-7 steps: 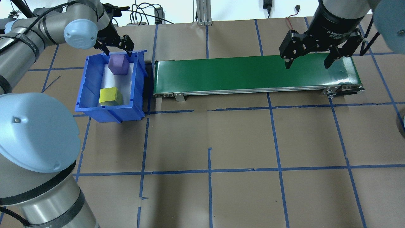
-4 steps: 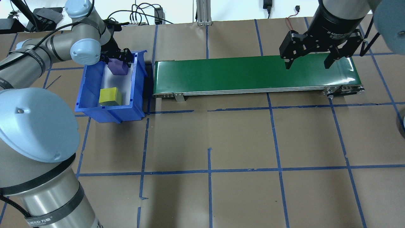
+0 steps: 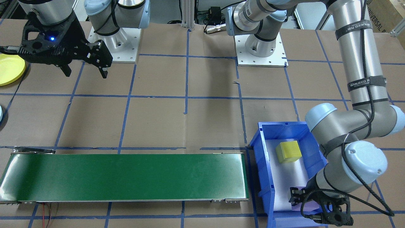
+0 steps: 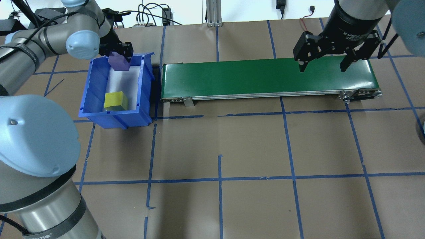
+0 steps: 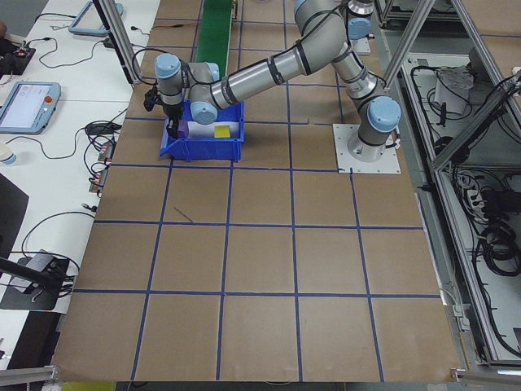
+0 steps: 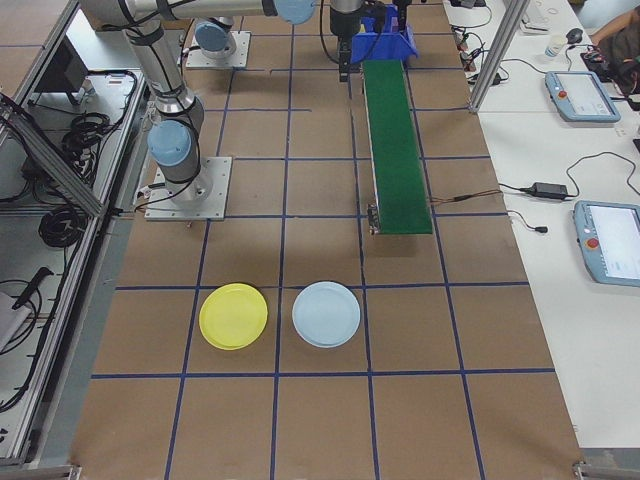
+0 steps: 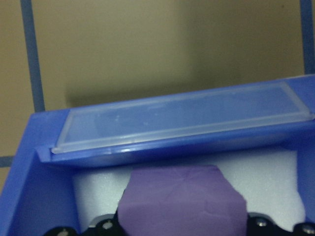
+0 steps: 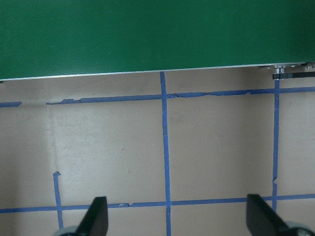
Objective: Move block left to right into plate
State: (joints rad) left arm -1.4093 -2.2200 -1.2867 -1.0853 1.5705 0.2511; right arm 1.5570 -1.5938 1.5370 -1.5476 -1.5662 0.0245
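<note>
My left gripper (image 4: 120, 57) is shut on a purple block (image 4: 118, 64) and holds it just above the far end of the blue bin (image 4: 94, 87). The left wrist view shows the purple block (image 7: 182, 199) between the fingers, over the bin's white floor. A yellow block (image 4: 115, 100) lies in the bin's near end. My right gripper (image 4: 323, 65) hangs open and holds nothing above the right end of the green conveyor belt (image 4: 259, 78). The yellow plate (image 6: 233, 316) lies on the table beyond that end of the belt, also at the plate (image 3: 9, 68) edge of the front view.
A light blue plate (image 6: 326, 314) sits beside the yellow one. The belt runs from next to the bin toward the right gripper. Cables and equipment line the table's far edge. Brown table with blue tape lines stretches in front of the belt.
The left gripper came down open over the purple block, shut on it, and has raised it a little toward the bin's far wall. The right arm has not moved.
</note>
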